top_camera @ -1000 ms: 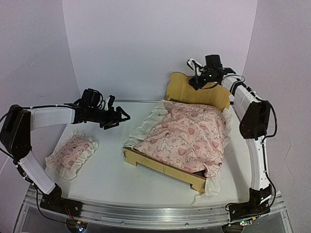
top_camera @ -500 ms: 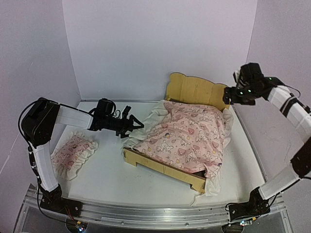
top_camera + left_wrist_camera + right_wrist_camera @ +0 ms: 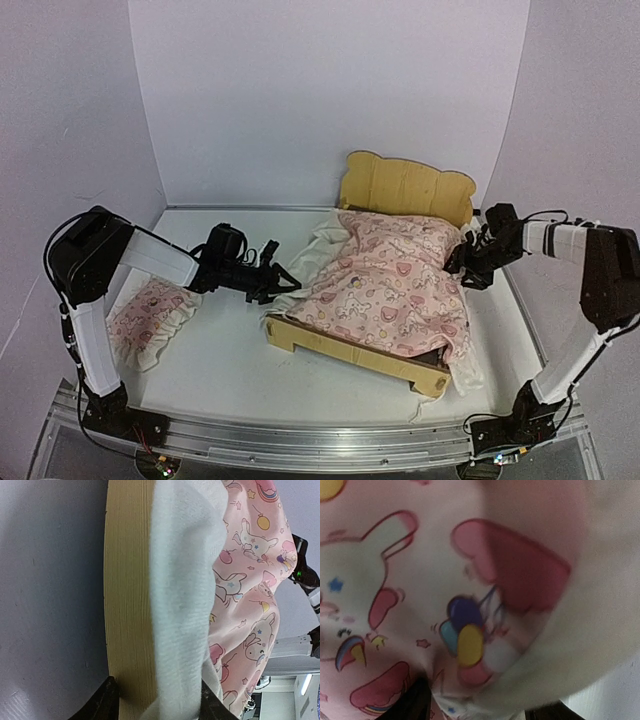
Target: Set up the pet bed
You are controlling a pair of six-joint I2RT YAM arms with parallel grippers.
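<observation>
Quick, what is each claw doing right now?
Left gripper: closed on the bed rail and the blanket edge over it.
Right gripper: astride the blanket; whether it grips cannot be told.

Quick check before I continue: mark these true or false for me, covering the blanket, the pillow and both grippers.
1. The blanket lies spread over the pet bed. True.
2. The pillow lies against the headboard. False: it lies on the table, left of the bed.
3. The left gripper has its fingers either side of the side rail and white ruffle. True.
4. The right gripper hovers above the headboard. False: it is low at the blanket's right edge.
</observation>
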